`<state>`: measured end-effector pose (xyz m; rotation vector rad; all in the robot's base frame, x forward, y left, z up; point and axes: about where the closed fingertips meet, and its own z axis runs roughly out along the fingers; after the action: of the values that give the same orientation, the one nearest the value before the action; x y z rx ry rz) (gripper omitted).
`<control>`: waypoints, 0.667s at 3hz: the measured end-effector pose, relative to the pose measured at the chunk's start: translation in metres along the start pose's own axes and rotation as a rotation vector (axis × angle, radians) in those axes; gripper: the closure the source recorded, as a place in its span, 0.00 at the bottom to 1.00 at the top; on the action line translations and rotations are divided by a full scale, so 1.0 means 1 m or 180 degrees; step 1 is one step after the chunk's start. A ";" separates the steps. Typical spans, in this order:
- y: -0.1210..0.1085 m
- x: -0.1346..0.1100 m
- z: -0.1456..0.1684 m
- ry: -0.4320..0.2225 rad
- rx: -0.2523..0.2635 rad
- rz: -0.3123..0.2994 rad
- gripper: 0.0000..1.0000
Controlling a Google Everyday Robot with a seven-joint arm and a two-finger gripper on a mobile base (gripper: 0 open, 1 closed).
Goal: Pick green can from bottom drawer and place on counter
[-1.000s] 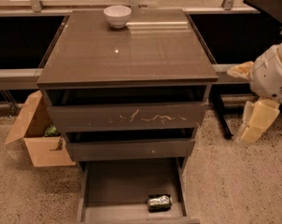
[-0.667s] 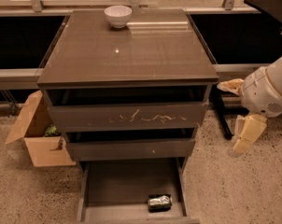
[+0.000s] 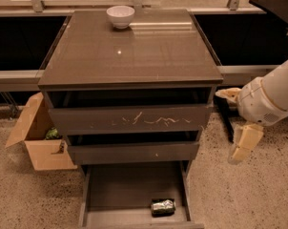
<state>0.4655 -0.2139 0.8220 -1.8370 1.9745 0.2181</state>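
Observation:
The green can [image 3: 163, 206] lies on its side near the front right of the bottom drawer [image 3: 120, 190], which is pulled out. The counter [image 3: 134, 51] is the cabinet's glossy grey-brown top. My gripper [image 3: 228, 127] hangs to the right of the cabinet, low near the floor and well to the right of the can. It is open and empty. One cream finger [image 3: 228, 94] points at the cabinet's side and the other [image 3: 244, 144] points down.
A white bowl [image 3: 120, 15] stands at the back of the counter. The scratched top drawer [image 3: 129, 119] and the middle drawer [image 3: 132, 151] stand slightly out. An open cardboard box [image 3: 36, 137] sits on the speckled floor to the left. Dark benches flank the cabinet.
My gripper and arm have moved left and down, closer to the cabinet's right side. The can, drawers and bowl have not moved.

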 end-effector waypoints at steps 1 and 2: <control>-0.002 0.017 0.035 -0.0102 -0.0037 -0.0171 0.00; -0.002 0.043 0.084 -0.0242 -0.0175 -0.0250 0.00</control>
<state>0.4832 -0.2198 0.7293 -1.9075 1.8585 0.3165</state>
